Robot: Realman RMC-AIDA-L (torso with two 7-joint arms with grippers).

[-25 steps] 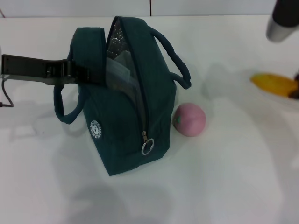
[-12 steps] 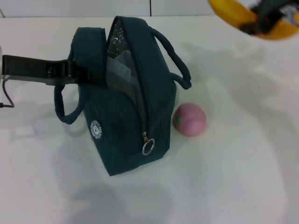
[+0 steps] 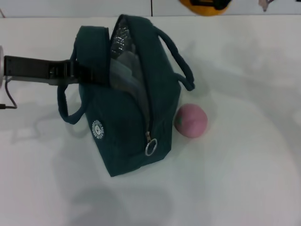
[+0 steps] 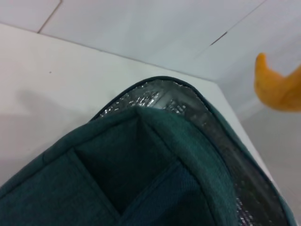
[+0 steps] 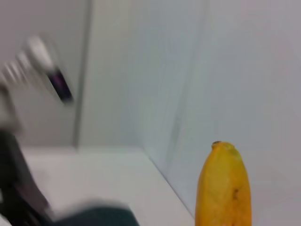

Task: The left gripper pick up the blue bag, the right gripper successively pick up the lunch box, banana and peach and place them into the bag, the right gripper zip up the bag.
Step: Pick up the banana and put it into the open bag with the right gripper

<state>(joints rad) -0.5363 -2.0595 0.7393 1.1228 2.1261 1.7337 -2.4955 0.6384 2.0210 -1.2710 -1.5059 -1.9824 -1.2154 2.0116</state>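
Banana airborne at the far edge above the bag, presumably in right hand, grip unseen. Soft, curved, bruisable: hold mid-body, lightly. Left hand clamps bag's rim; peach on worktop.

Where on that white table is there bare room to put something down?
The widest bare stretch is the near part of the table, in front of the blue bag and the peach, and it carries on to the right of the peach. It is crowded on the left, where the left gripper holds the bag, and tight between bag and peach.
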